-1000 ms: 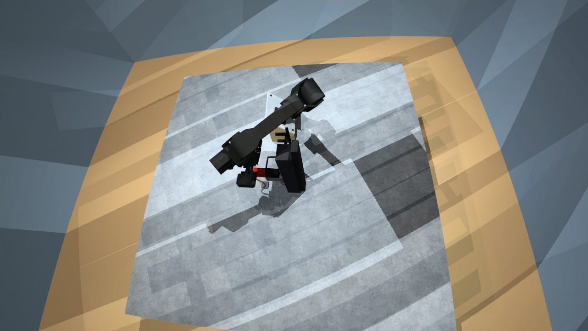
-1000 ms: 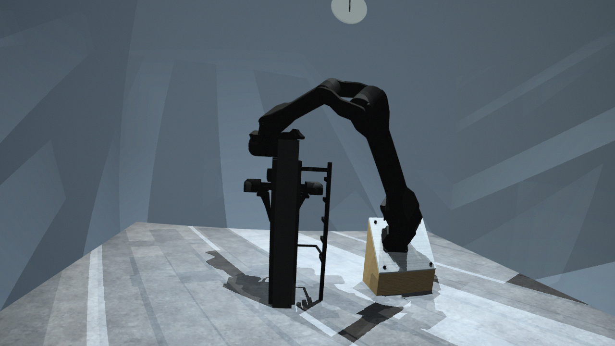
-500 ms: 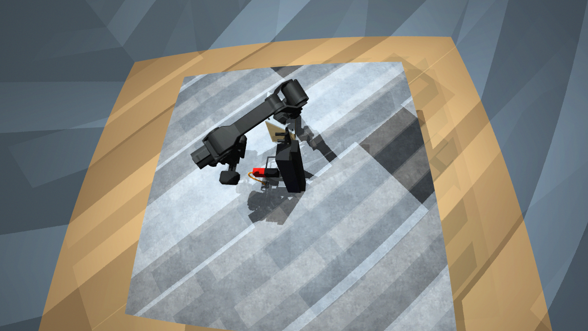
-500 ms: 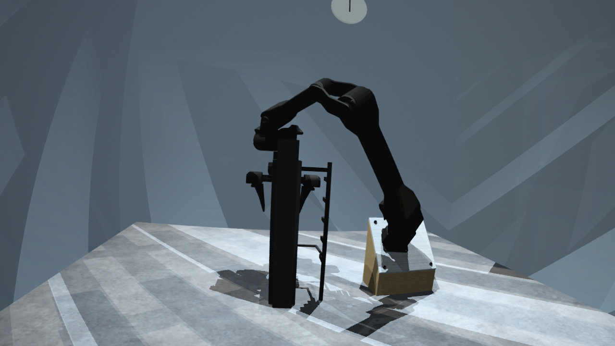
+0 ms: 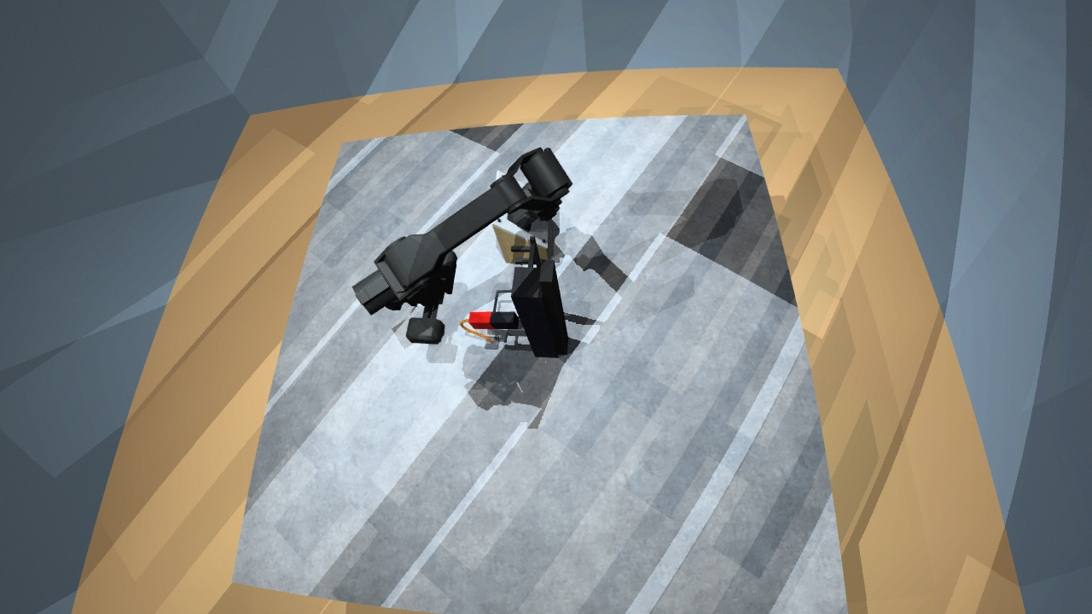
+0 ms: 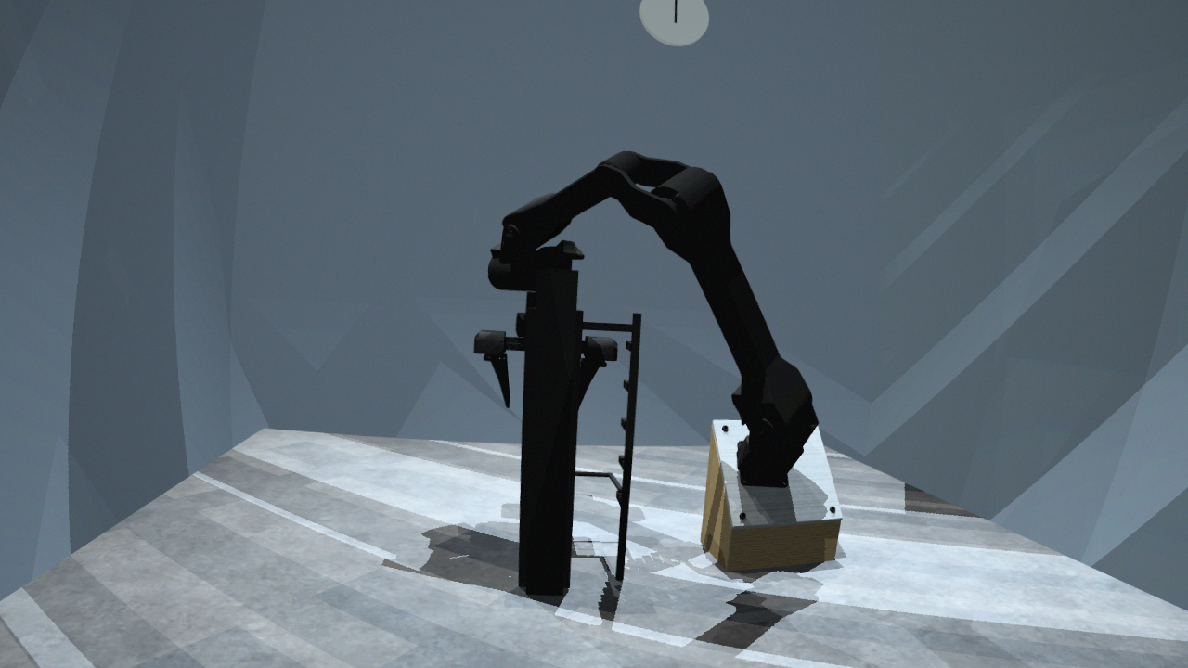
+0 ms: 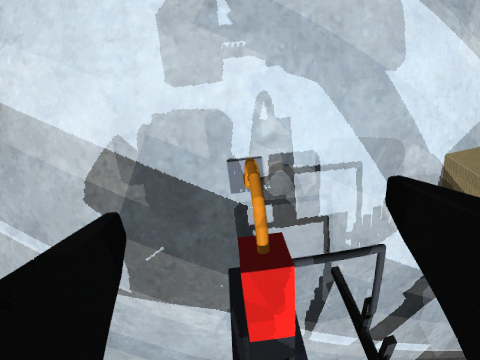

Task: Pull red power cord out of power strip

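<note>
text: none legible | labels: none | brands: none | numbers: 0

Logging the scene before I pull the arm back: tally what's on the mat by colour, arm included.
Black: 3, the arm with its open tool, the power strip tower, the wire rack
Red: 1, the plug
Orange: 1, the cord
Tan: 1, the base block
Total: 6
</note>
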Tool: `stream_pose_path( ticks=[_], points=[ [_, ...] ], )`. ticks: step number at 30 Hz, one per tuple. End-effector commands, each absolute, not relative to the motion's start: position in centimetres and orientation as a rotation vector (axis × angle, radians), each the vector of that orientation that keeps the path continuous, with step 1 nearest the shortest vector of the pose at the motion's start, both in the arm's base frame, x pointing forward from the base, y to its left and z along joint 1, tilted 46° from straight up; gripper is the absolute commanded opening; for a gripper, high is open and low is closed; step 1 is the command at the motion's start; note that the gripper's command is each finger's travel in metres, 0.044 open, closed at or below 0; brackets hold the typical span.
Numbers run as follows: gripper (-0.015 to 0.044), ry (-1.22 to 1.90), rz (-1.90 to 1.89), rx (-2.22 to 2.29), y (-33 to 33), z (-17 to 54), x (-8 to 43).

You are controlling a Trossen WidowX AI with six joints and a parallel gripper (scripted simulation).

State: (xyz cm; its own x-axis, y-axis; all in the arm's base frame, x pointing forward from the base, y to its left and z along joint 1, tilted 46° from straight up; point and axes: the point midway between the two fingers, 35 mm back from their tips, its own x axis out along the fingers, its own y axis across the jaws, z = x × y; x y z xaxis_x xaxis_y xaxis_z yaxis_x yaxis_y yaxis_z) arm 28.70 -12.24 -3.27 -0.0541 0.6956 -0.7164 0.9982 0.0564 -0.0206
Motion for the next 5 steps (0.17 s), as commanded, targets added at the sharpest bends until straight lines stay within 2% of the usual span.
stream_pose_path(
  ticks=[1, 5],
  points=[
    [0.044, 1.817, -0.737, 1.689, -12.18, -3.48, 28.56],
    [0.044, 1.817, -0.737, 1.689, -12.18, -3.48, 28.56]
  ],
)
